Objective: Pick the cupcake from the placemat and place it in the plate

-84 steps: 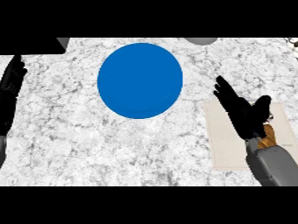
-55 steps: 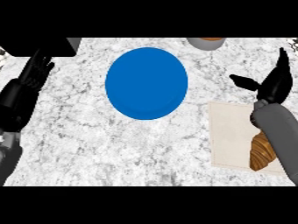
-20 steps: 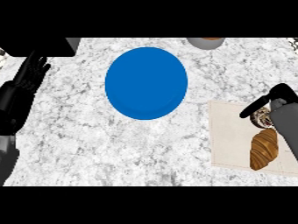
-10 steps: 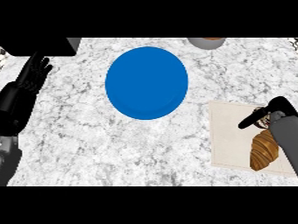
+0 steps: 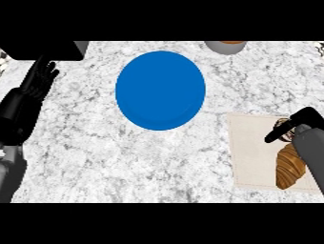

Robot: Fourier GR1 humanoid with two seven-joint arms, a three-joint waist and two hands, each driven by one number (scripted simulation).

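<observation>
Cupcake (image 5: 286, 135) on beige placemat (image 5: 253, 147), white marble counter (image 5: 123, 162).

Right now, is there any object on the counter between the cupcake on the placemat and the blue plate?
Nothing visible does. The cupcake sits on the placemat, mostly hidden under the right hand, with a croissant just below it. Only bare counter lies between it and the blue plate.

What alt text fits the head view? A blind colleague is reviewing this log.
The right hand curls over a small item on the beige placemat, right of the blue plate on a marble counter. A croissant lies on the placemat; the left hand rests open at left.
</observation>
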